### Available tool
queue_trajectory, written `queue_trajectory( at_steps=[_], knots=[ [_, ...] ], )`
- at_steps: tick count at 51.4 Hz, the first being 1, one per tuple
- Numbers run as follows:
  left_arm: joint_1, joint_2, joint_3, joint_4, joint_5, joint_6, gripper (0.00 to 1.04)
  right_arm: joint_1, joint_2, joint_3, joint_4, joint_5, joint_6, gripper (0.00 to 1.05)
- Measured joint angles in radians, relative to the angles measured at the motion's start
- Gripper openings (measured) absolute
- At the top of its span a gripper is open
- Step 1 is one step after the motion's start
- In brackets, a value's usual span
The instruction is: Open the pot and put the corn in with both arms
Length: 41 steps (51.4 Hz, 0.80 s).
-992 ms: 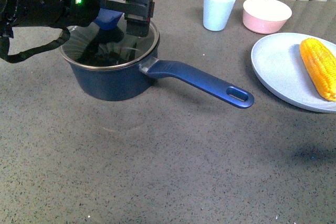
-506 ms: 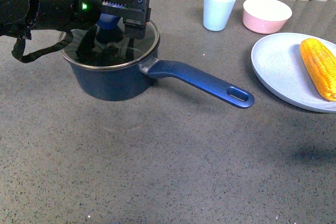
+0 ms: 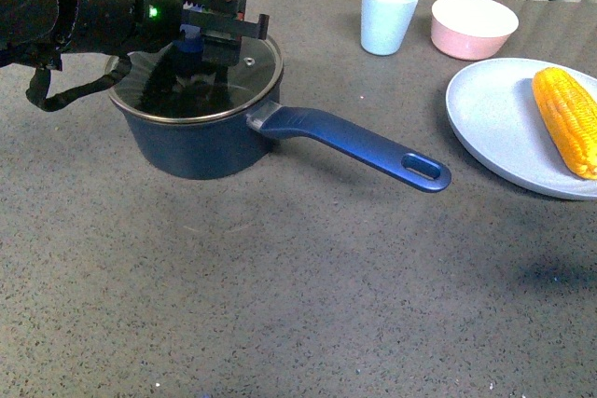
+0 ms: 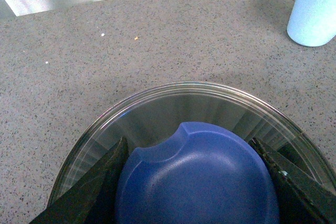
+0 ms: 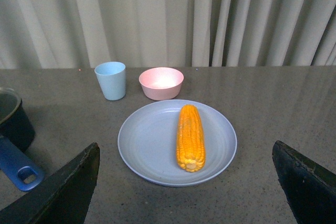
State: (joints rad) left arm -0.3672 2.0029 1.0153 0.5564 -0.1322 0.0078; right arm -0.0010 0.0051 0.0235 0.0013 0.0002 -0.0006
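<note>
**Blue domed lid knob [image 4: 197, 182] gripped, lid not yet off: lift it straight**

Front view: the dark navy saucepan [image 3: 201, 142] stands at the left of the grey speckled tabletop [image 3: 298, 305], its long slotted handle pointing toward the right. Its round glass lid [image 3: 247, 67] sits flat on the steel rim. The black left gripper [image 3: 213, 33] reaches over the lid from the left side and is down at the knob. The yellow-orange corn cob [image 3: 567, 120] lies on a pale blue-grey round plate [image 3: 494, 128], well apart from the pot. A light blue cup [image 3: 389, 14] and a pink bowl [image 3: 474, 25] stand behind.

Left wrist view: the two black fingers [image 4: 100, 192] press against opposite flanks of the knob with no gap showing, so I judge the pincer closed on it. The knob sits centred between them. A good lift would rise vertically until the lid clears the rim, and only then swing aside away from the handle. A tilted pull could make the smooth dome slip.

Right wrist view: the right gripper [image 5: 185, 150] hangs spread wide and empty, facing the cob lengthwise. It would grasp best across the cob's middle.
</note>
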Motion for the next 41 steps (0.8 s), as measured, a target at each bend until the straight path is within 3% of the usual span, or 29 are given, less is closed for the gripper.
queue_trajectory(
  at_steps=[13, 21, 41],
  knots=[
    [0.004, -0.037, 0.000, -0.031, -0.010, -0.003, 0.61, 0.000, 0.000, 0.000, 0.000, 0.000, 0.000, 0.96],
    [0.048, -0.141, -0.033, -0.033, -0.009, -0.016, 0.61, 0.000, 0.000, 0.000, 0.000, 0.000, 0.000, 0.96],
    [0.323, -0.240, -0.177, 0.054, 0.008, -0.029, 0.61, 0.000, 0.000, 0.000, 0.000, 0.000, 0.000, 0.96]
  ],
)
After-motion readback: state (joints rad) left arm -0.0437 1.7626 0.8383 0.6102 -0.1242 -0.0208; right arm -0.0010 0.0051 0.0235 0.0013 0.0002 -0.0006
